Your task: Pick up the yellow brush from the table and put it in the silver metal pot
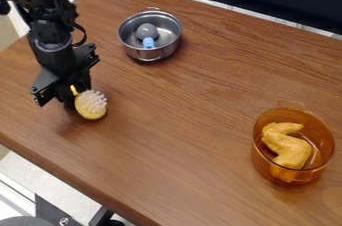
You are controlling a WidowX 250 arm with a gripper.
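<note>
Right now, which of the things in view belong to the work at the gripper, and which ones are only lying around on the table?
At work:
- black gripper, low at the table's left side
- yellow brush with pale bristles, right at the gripper

Lying about:
- metal pot, with a grey-and-blue object inside
- amber bowl, holding a toy-like chicken wing

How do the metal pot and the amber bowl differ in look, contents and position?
The metal pot looks silvery and opaque; the amber bowl is see-through. The metal pot holds a grey-and-blue object, the amber bowl a chicken wing shape. The metal pot stands farther from the camera than the amber bowl. Both are upright and open-topped.
</note>
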